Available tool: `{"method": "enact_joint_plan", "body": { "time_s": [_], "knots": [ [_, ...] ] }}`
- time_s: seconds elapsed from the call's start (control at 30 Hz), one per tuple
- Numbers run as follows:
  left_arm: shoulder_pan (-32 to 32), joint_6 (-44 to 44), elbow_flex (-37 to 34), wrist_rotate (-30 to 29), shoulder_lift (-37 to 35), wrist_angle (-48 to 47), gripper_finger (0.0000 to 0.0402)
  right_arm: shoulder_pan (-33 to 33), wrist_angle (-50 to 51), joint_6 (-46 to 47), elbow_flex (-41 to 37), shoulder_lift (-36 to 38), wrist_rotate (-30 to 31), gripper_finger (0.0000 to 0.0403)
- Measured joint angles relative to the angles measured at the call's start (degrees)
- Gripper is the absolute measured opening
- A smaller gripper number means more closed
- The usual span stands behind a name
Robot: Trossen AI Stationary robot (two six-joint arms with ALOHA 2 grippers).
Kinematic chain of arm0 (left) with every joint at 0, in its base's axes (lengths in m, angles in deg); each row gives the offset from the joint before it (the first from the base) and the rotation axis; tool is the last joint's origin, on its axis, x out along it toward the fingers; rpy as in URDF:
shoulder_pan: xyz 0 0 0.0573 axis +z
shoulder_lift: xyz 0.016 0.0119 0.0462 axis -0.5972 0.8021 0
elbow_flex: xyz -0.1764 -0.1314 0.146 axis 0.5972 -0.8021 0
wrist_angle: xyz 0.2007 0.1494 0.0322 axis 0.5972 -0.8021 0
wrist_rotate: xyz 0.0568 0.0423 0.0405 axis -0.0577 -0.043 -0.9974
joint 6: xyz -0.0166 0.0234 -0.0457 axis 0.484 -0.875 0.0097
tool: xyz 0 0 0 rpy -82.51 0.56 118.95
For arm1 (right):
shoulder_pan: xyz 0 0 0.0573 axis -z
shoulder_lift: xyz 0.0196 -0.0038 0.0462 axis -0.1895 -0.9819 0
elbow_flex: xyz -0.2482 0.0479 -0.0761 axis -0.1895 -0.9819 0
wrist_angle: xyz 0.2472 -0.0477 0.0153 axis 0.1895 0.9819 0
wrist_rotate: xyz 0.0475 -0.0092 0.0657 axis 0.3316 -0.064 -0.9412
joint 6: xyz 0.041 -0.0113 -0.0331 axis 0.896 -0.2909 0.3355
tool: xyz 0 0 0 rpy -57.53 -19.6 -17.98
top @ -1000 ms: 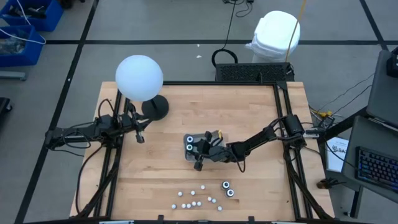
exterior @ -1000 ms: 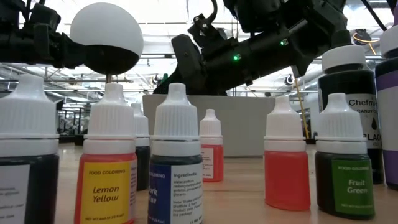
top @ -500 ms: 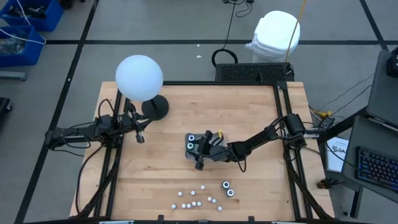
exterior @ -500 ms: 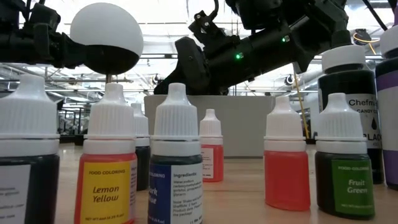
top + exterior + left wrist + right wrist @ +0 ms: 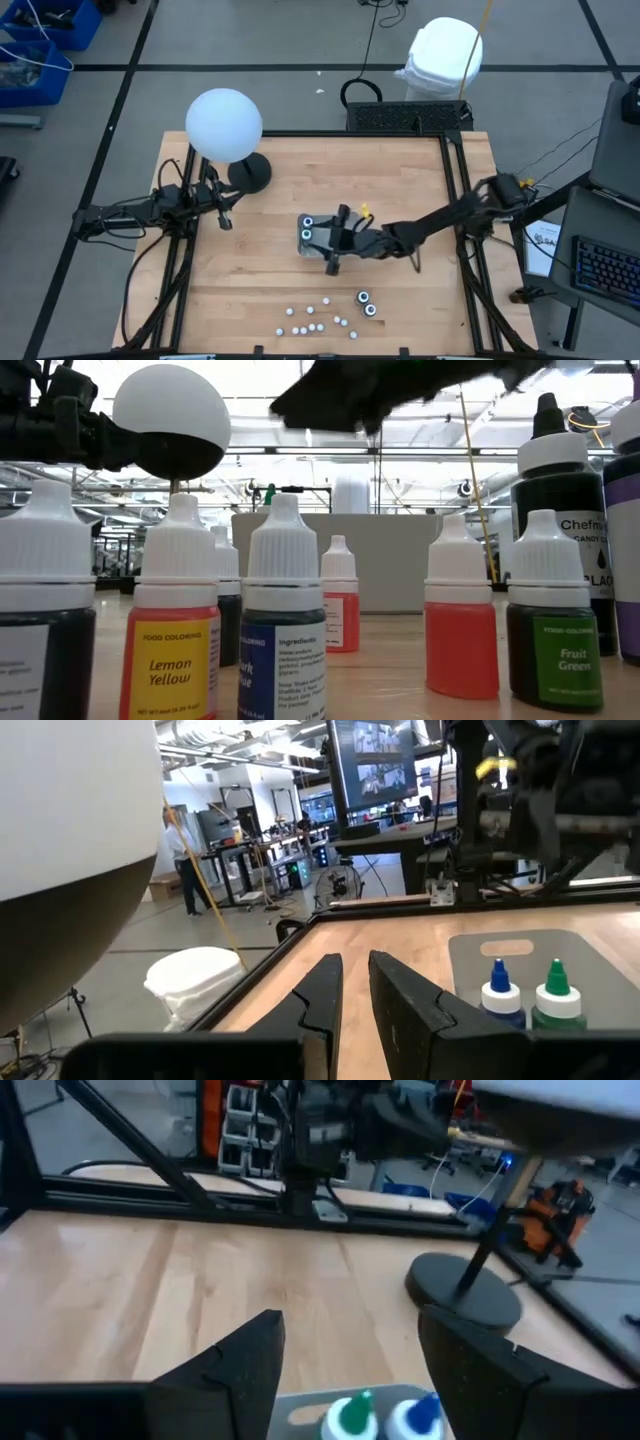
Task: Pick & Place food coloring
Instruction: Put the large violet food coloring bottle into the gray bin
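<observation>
Right arm is backing off after dropping a bottle in the tray

Left gripper is waiting near the desk's left edge, fingers narrow; tray is now holding 2 bottles, green and blue; right gripper is lifting away, fingers wide and empty; other bottles are waiting along the front.

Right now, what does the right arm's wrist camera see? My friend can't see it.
The right tool, open, hovers above two small bottles, a green-capped bottle and a blue-capped bottle, standing side by side in a grey tray on the wooden table.
</observation>
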Motion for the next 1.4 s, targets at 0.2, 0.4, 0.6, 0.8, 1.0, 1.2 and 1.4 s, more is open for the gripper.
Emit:
{"method": "enact_joint_plan", "body": {
  "time_s": [0.2,0.4,0.6,0.8,1.0,1.2,1.4],
  "knots": [
    [0.00,0.44,0.00,0.02,0.00,-0.07,0.0063,-4.01,15.51,2.58,-0.04,10.33,1.40,0.0197],
    [0.00,2.99,0.00,0.03,0.01,-0.72,0.0063,-7.95,14.96,3.55,-7.82,16.33,6.36,0.0134],
    [0.01,1.70,0.00,0.31,0.00,-0.94,0.0063,-7.88,-0.90,-0.25,-22.52,20.40,10.00,0.0037],
    [0.00,0.12,0.00,0.55,0.01,-3.73,0.0063,-7.83,-16.49,-0.43,-36.56,26.04,9.51,0.0009],
    [0.01,-1.92,0.00,0.52,0.02,-3.86,0.0063,-7.63,-26.26,1.05,-46.31,31.90,8.56,0.0002],
    [0.00,-6.25,0.00,0.50,0.00,-0.15,0.0063,-7.56,-30.86,0.89,-50.75,32.96,8.56,0.0001],
    [0.00,-6.05,0.00,0.52,0.00,5.77,0.0063,-6.21,-30.88,-0.17,-51.74,32.96,8.56,0.0001]
  ]
}}
